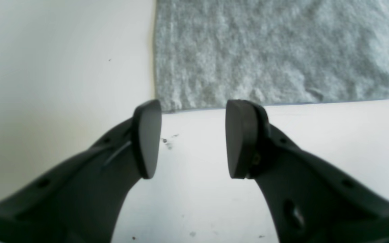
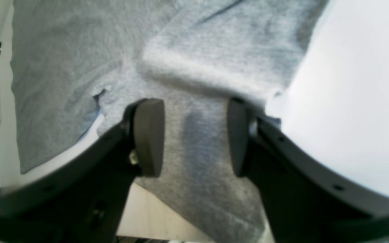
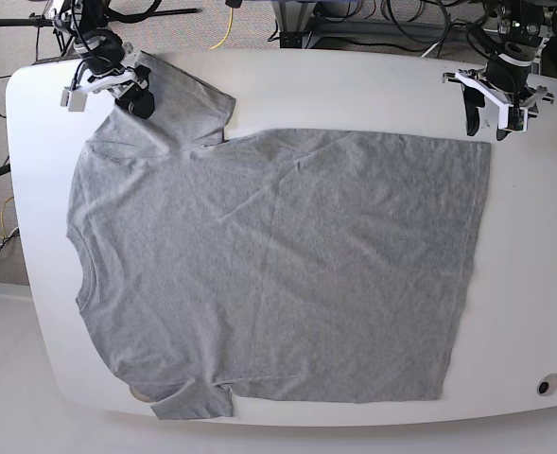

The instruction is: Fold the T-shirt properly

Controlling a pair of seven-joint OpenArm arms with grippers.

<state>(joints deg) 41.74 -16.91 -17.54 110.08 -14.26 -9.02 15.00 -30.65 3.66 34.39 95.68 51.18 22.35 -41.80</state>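
One T-shirt (image 3: pixel 278 265) (spread flat) covers the table (image 3: pixel 354 85).

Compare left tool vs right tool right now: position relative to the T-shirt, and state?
1. The left tool sits over bare table just off a corner of the T-shirt, at its hem end; the right tool sits over the fabric at a sleeve, at the opposite end.
2. Between the left tool's fingers shows white tabletop; between the right tool's fingers shows grey cloth.

Shared: both open, neither gripping anything, both at the table's far edge in the base view.
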